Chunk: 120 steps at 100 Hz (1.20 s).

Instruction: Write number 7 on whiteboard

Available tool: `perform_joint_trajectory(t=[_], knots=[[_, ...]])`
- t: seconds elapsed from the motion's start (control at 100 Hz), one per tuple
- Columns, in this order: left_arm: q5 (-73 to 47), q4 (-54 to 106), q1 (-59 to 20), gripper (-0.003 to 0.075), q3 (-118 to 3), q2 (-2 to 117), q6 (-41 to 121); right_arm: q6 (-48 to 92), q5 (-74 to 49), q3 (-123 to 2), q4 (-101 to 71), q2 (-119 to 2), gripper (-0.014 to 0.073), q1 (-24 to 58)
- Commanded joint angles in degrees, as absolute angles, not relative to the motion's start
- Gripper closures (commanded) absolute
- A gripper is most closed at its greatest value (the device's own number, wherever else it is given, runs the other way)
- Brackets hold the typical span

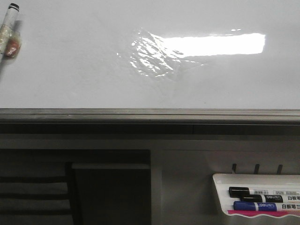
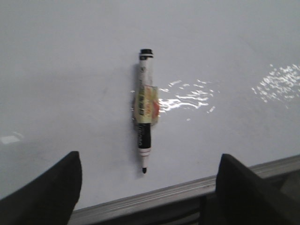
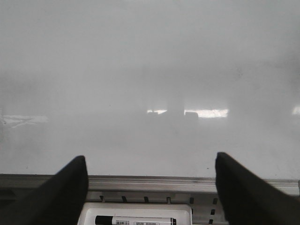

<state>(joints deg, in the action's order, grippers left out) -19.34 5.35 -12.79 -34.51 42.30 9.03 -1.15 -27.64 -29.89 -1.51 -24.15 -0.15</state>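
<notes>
the big glossy white whiteboard [image 1: 70, 61] with its grey metal bottom rail [image 1: 150, 114] has nothing written on it. a black-and-white marker with a yellowish label [image 2: 145, 110] sits stuck on the board near its left edge. left gripper [image 2: 149, 187] and right gripper [image 3: 150, 187] both gape wide, holding nothing. a small white plastic tray [image 1: 220, 192] holds more markers at lower right.

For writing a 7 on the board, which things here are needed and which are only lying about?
Needed:
- whiteboard, no 7 on it yet
- uncapped marker stuck on the board, in front of the open left tool

Lying about:
- white tray with a black marker and a blue marker
- grey bottom rail
</notes>
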Motion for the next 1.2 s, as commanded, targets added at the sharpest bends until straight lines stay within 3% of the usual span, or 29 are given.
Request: perform_joint_trajectory(t=[0.0,0.47,0.73,1.19], knots=[[-16.2,4.81,-14.69,0.0177,-38.06,46.6,9.22,-1.01,-23.26,-31.95,-1.71,-24.94,0.0091,-0.08],[-18.11,4.69,-11.78,0.0185,-50.88,70.76,9.02,-1.01,-24.12,-31.7,-1.71,-24.94,0.0091,-0.08],[-18.01,4.69,-11.78,0.0364,-53.22,76.22,9.02,-1.01,-24.12,-31.7,-1.71,-24.94,0.0091,-0.08],[-17.05,4.69,-11.78,0.0553,-53.22,77.5,9.02,-1.01,-24.12,-31.7,-1.71,-24.94,0.0091,-0.08]])
